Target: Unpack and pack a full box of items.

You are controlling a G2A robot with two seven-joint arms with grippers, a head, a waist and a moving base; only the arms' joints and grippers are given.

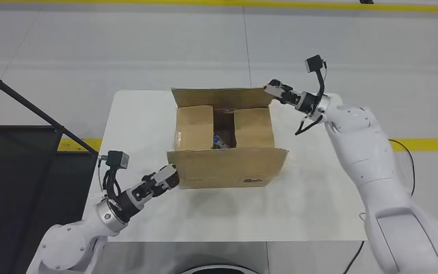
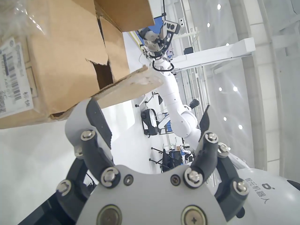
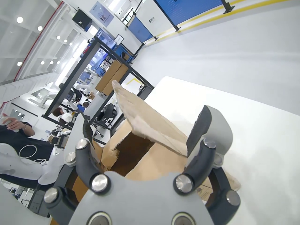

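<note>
Cardboard box (image 1: pixel 226 137) sits central on the table (image 1: pixel 137 123), long axis left-right. The right gripper (image 1: pixel 272 88) straddles the right corner of the far flap (image 1: pixel 219 97), jaws wide open, unclamped; the left gripper (image 1: pixel 168 178), jaws equally wide and empty, hangs at the left corner of the near flap (image 1: pixel 229 168).

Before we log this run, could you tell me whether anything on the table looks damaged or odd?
Yes: the brown cardboard box is worn. Its inner flaps have ragged, torn edges round the gap, and an outer flap is frayed along its edge.
</note>
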